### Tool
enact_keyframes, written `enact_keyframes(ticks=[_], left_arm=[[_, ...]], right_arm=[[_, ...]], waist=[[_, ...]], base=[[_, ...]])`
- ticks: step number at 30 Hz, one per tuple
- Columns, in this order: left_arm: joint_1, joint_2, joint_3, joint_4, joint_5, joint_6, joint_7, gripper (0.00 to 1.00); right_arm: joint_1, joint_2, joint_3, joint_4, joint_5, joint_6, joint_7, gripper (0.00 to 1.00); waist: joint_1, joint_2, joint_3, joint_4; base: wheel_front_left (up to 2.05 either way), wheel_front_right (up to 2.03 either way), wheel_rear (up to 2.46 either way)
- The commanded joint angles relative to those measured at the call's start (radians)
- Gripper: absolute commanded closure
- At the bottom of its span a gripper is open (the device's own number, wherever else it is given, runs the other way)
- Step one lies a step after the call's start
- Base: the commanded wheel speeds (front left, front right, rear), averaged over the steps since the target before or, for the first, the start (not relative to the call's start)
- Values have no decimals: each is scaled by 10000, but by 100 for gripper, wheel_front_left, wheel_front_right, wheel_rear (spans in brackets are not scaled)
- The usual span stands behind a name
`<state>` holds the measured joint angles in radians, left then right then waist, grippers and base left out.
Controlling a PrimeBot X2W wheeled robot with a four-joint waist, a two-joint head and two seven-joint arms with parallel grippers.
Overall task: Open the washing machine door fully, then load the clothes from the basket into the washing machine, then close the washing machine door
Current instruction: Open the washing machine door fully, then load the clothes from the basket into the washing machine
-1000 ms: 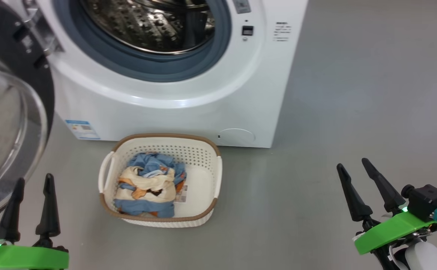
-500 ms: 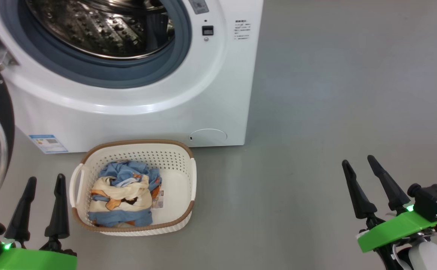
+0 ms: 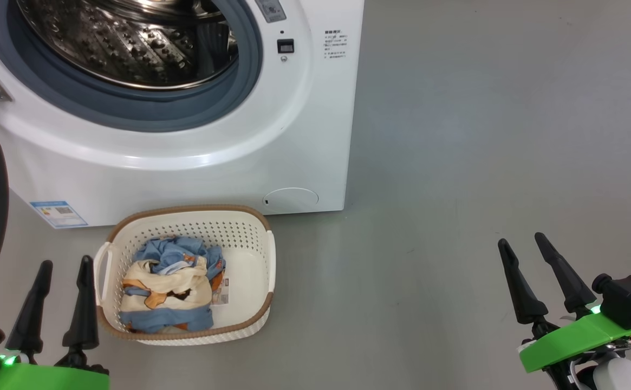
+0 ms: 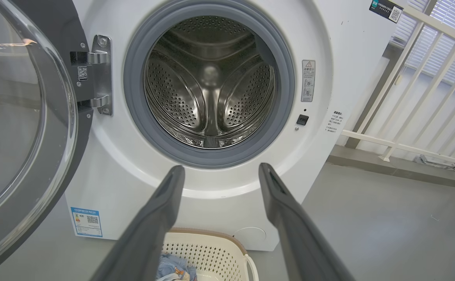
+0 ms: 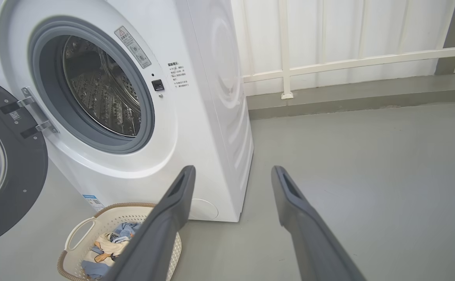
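The left pincer (image 3: 66, 261) stands wide open at the lower left of the head view. Its two dark fingers are well parted, holding nothing and touching nothing. It sits just left of the basket (image 3: 185, 209), clear of the near handle. The right pincer (image 3: 521, 239) is spread just as wide and is empty too, over bare floor (image 3: 456, 162) well apart from the basket and the washer (image 3: 185, 173).

The basket rests on the floor just in front of the washer, left of its round lower cover (image 3: 291, 198). The clothes (image 3: 166, 287) lie bundled in the basket's left half, blue cloth around a cream panel with orange marks. A label (image 3: 222, 291) shows on the basket's floor beside them.

The door (image 4: 28, 117) is swung open on the washer's left side, hung on a steel hinge (image 4: 96, 74), its clear glass bowl bulging outward. In the left wrist view the drum (image 4: 209, 86) shows its perforated steel wall inside the grey gasket (image 4: 133, 97).
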<state>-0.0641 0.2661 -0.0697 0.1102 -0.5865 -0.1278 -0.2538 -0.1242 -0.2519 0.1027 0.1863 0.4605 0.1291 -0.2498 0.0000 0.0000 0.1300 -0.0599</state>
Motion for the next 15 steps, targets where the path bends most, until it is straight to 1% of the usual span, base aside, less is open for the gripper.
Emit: enact_keyframes(ticks=[1, 5, 8, 11, 15], left_arm=[[-150, 335, 337, -208, -65, -29, -80, 0], [-173, 424, 244, -155, -275, -29, -80, 0], [-191, 502, 162, -165, -398, -29, -80, 0], [-195, 544, 91, -161, -491, -29, -80, 0], [-195, 578, 38, -147, -556, -29, -80, 0]], right_arm=[[59, -92, 122, -283, -116, 16, -120, 0], [40, -94, 124, -284, -123, 16, -120, 0], [31, -92, 142, -282, -139, 16, -120, 0], [23, -99, 166, -274, -151, 16, -120, 0], [2, -124, 215, -267, -148, 16, -120, 0]], waist=[[0, 0, 8, 10], [0, 0, 14, 46], [0, 0, 4, 69], [0, 0, -18, 93], [0, 0, -39, 111]], base=[[0, 0, 0], [0, 0, 0], [12, -38, 26], [40, -91, 50], [78, -134, 56]])
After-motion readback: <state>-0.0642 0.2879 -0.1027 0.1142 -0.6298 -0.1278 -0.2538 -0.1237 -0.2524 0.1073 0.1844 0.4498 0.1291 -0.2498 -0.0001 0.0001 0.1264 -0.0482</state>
